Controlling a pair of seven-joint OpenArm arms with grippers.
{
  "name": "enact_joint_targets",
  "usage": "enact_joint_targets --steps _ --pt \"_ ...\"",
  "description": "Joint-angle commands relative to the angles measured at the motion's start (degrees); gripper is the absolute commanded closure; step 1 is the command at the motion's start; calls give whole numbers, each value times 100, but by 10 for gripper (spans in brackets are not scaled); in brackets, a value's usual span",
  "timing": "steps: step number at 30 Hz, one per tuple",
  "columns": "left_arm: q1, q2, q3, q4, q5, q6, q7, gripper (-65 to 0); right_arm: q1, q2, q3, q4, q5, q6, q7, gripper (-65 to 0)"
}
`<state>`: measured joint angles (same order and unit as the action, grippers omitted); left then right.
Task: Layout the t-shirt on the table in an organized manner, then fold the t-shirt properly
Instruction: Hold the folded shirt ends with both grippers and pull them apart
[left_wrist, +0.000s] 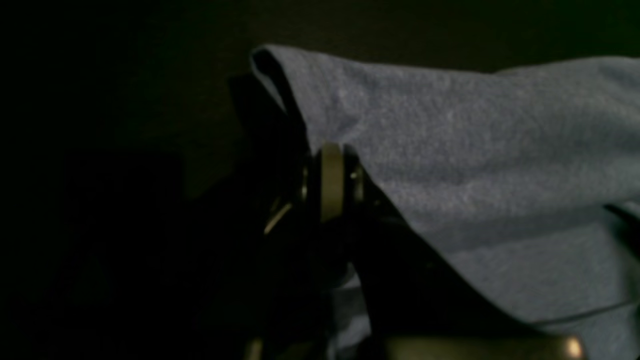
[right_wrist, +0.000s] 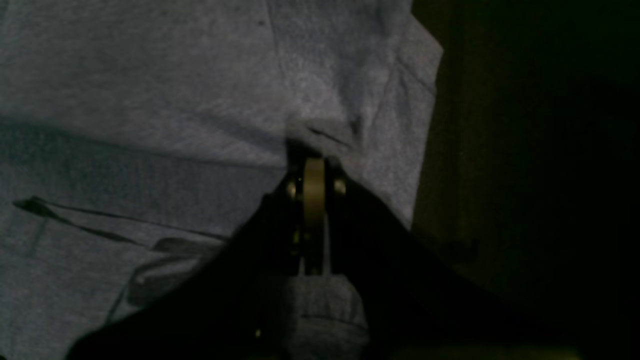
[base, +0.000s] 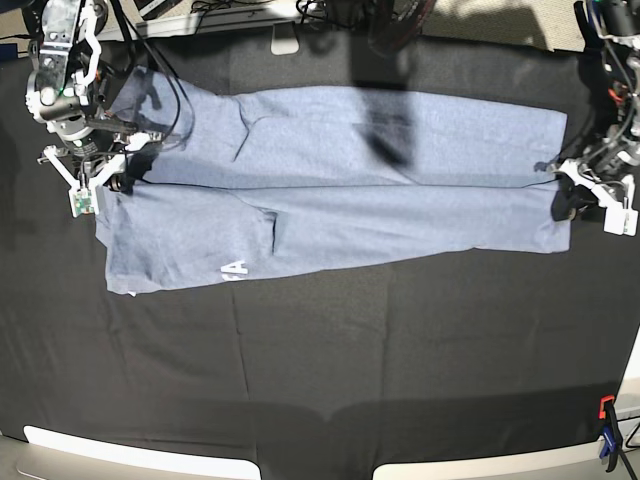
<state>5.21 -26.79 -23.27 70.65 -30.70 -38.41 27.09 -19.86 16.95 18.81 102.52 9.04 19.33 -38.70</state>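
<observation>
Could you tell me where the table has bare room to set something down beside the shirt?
The table lies bare between the t-shirt and the near rim. The far side is crowded: the shirt spans it, the right gripper and left gripper each shut on an end.

Pale floor strip (base: 470, 20) beyond far edge, tangled cables (base: 340, 10), uneven overhead light

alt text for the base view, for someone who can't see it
A blue-grey t-shirt lies folded lengthwise into a long band across the black table, seen from above. The right tool pinches one end and the left tool the other, both shut on the fabric.
</observation>
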Motion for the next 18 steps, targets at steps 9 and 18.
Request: enact_joint_targets --steps 9,18 --pt "-46 -387 -39 107 -833 -24 769 -213 66 87 42 133 142 0 92 -274" --pt "-44 -546 -37 107 -1248 -22 1451 -284 111 83 42 142 216 28 140 -274"
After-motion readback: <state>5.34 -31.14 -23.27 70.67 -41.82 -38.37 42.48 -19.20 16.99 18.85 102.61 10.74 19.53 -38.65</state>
